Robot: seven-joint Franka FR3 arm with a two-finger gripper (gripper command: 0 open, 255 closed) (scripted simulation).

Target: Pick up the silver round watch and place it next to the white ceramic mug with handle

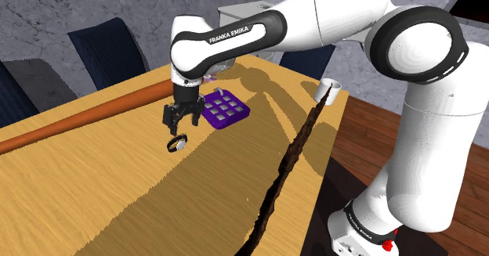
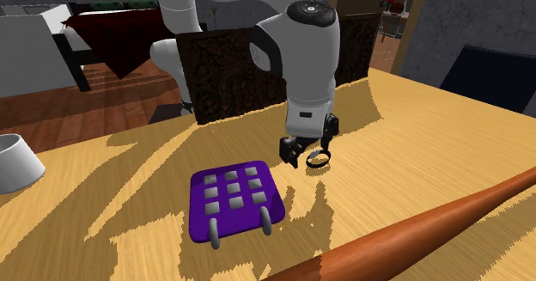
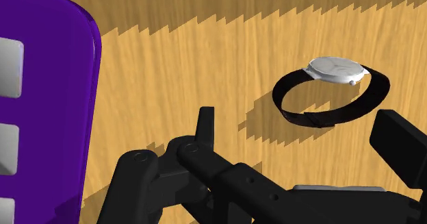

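Shoulder view: the approach is judged to be the step in hand. The gripper (image 1: 180, 120) is held just above the watch (image 1: 178, 143), which lies on the table (image 1: 94, 192). The mug (image 1: 330, 91) stands well apart, its inside hidden.

Second exterior view: grey squares are seen in the purple tray (image 2: 240, 222).

Wrist view: the fingers (image 3: 205, 123) are spread and the watch is untouched. A descent and a closing are called for.

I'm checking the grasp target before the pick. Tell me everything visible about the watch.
The watch has a round silver case with a pale face, a small crown, and a black band closed into a loop. It stands on its band on the wooden table, face uppermost and tilted, near the purple tray. The open gripper hovers just above, not touching it.
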